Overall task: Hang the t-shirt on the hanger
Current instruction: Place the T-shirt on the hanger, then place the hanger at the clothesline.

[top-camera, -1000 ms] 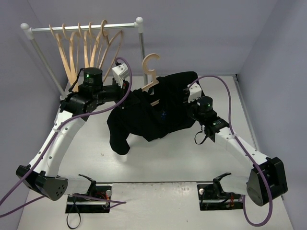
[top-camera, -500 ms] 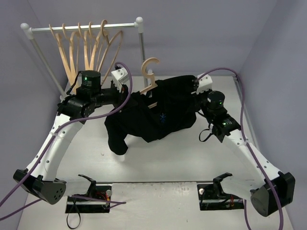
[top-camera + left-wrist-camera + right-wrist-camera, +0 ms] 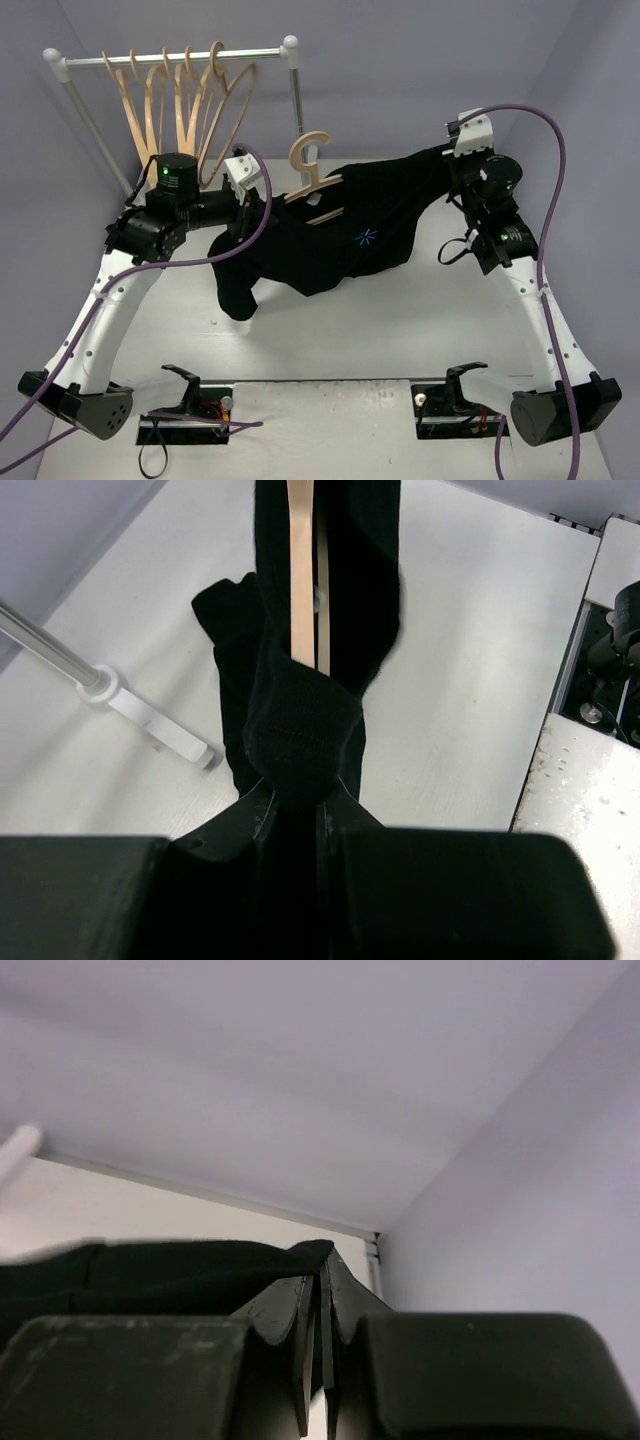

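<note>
The left arm (image 3: 150, 225) has its jaws clamped on one bunched end of the t-shirt (image 3: 340, 245), which hangs stretched above the middle of the bench (image 3: 340, 335). The shirt's long axis runs left to right, rising toward the far right corner. The hanger (image 3: 308, 160) sits inside it, hook up. The right arm (image 3: 500, 235) has its jaws pinched on the other end.

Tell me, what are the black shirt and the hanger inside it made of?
The t-shirt looks like soft, matte black cloth: it sags, stretches and bunches into folds. The hanger looks like smooth pale wood, plain tan all over; whether it is varnished, I cannot tell.
</note>
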Controlling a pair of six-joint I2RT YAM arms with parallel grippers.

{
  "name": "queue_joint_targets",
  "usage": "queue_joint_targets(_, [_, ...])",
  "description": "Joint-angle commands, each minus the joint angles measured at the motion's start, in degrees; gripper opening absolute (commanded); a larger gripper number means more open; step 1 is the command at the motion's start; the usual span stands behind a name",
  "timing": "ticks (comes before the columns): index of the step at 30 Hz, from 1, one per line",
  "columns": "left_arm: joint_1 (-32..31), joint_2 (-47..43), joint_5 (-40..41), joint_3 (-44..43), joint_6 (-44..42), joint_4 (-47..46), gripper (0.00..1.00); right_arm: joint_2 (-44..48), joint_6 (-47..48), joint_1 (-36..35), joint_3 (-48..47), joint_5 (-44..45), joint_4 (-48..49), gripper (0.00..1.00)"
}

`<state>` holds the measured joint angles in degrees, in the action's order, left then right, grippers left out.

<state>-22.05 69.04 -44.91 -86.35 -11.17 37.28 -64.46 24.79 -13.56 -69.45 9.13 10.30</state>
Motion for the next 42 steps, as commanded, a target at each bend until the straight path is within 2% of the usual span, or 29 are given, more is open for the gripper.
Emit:
queue_joint_targets(1, [0.52, -2.42, -3.14, -1.42, -2.44, -3.79, 0.0, -2.0, 0.45, 4.7, -4.3, -4.09, 2.03, 0.0])
queue_joint_targets(5, [0.52, -2.51, -4.72, -1.22, -3.0, -3.88, 0.0, -4.42, -1.47, 9.84, -7.5, -11.3, -0.24, 0.0])
queue_joint_targets(8, [0.52, -2.53, -3.31, -1.66, -2.51, -4.72, 0.0, -5.06, -1.9, 10.16, -7.91, -13.19, -1.09, 0.0])
queue_joint_targets(14, [0.52, -1.73, -6.42, -4.18, -1.4, -6.25, 0.0, -7.35, -4.91, 13.29, -7.19, -17.47, -2.04, 0.0])
queue_joint_targets(16, [0.52, -0.93, -8.16, -5.58, -0.87, -6.51, 0.0, -8.22, -5.97, 13.29, -8.41, -19.66, -2.13, 0.03])
queue_joint_targets(17, [0.52, -0.41, -8.87, -6.02, -0.61, -6.86, 0.0, -8.49, -6.24, 13.38, -8.85, -19.59, -2.22, 0.08])
queue_joint_targets(22, [0.52, 1.34, -13.94, -10.22, 1.7, -8.4, 0.0, -11.33, -6.63, 15.19, -13.2, -19.82, -5.7, 0.13])
queue_joint_targets(23, [0.52, 1.74, -13.81, -11.23, 2.07, -8.36, 0.0, -11.68, -6.59, 15.31, -14.11, -19.89, -6.57, 0.19])
queue_joint_targets(27, [0.71, 2.75, -10.19, -15.15, 2.81, -8.22, 0.0, -10.49, -7.27, 15.31, -16.6, -20.74, -7.23, 0.56])
queue_joint_targets(30, [0.96, 4.06, -5.47, -21.26, 3.84, -8.19, 0.0, -8.23, -8.96, 15.31, -17.4, -20.09, -7.23, 0.68])
queue_joint_targets(33, [1.13, 6.75, -2.22, -30.24, 5.85, -8.19, 0.0, -5.49, -10.94, 15.23, -17.56, -19.78, -7.14, 0.73])
queue_joint_targets(36, [1.14, 10.37, -5.55, -42.86, 8.16, -8.36, 0.0, -2.76, -12.83, 15.23, -17.37, -18.11, -7.14, 0.74])
queue_joint_targets(38, [1.14, 11.69, -6.37, -48.19, 9.25, -8.71, 0.0, -0.27, -12.83, 15.23, -17.07, -16.45, -7.06, 0.75])
queue_joint_targets(39, [1.21, 12.03, -5.48, -49.81, 9.32, -8.43, 0.0, -0.06, -12.83, 15.23, -16.89, -15.7, -7.05, 0.76])
queue_joint_targets(42, [1.22, 12.43, 5.04, -52.07, 6.25, -2.04, 0.0, 2.23, -12.79, 15.18, -15.63, -12.48, -6.96, 0.76])
